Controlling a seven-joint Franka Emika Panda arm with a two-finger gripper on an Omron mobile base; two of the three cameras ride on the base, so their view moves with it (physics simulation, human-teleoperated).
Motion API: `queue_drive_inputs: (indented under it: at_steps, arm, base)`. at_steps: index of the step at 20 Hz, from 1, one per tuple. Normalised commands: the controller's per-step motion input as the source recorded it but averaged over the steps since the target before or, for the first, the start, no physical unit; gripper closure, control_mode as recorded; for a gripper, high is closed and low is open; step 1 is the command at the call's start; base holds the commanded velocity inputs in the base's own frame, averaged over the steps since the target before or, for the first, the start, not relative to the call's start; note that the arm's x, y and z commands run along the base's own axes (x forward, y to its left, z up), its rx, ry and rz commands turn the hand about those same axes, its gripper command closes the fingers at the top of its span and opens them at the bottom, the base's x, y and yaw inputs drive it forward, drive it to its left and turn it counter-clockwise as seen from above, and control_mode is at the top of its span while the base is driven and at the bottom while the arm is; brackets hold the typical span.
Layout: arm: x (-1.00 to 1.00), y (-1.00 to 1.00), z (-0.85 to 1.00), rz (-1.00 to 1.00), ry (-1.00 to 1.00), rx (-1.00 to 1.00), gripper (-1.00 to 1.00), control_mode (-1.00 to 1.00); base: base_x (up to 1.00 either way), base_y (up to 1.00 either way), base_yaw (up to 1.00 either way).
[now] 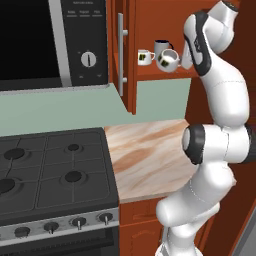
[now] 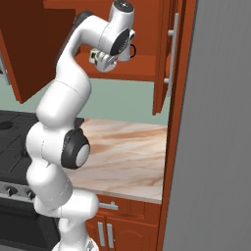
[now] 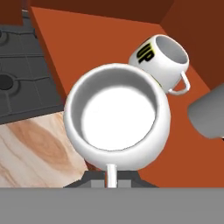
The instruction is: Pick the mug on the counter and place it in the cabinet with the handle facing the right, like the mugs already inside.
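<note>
The arm was reaching up into the open cabinet (image 1: 145,10), and the mug (image 1: 167,59) hung at its end, just over the shelf (image 1: 165,73) and tipped a little, so it seemed to me it was being carried in rather than set down yet. From the camera on the hand the fingers (image 3: 111,176) looked pinched nearly together on the mug's handle (image 3: 111,173), the thin white loop running straight down between them; gripping there, I judged, let the wrist turn the handle toward whichever side it wanted. The bench (image 1: 150,155) below lay well apart from the mug by then. Two other cups were standing deeper on the shelf: a straighter-sided white mug (image 1: 145,56) and a taller grey mug (image 1: 162,47) behind, close enough that the carried one had little room to swing. On the white mug's side, seen from the hand, the black-and-yellow emblem read "UP"; the emblem on the carried mug was too small for me to read. The microwave (image 1: 55,42) beside the cabinet had small labels I could not read.
</note>
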Motion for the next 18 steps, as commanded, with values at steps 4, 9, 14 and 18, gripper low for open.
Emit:
queue_drive_inputs:
  at_steps: [4,9,14,18]
  arm:
    - [0.23,-0.01,0.00,0.00,0.01,0.00,1.00,-1.00]
    - [0.27,-0.02,0.00,0.00,0.03,0.00,1.00,-1.00]
    - [0.28,-0.05,0.00,0.00,0.07,0.00,1.00,-1.00]
    - [0.27,-0.06,0.00,0.00,0.08,0.01,1.00,-1.00]
  base:
    - [0.00,0.00,0.00]
    - [0.00,0.00,0.00]
    - [0.00,0.00,0.00]
    - [0.00,0.00,0.00]
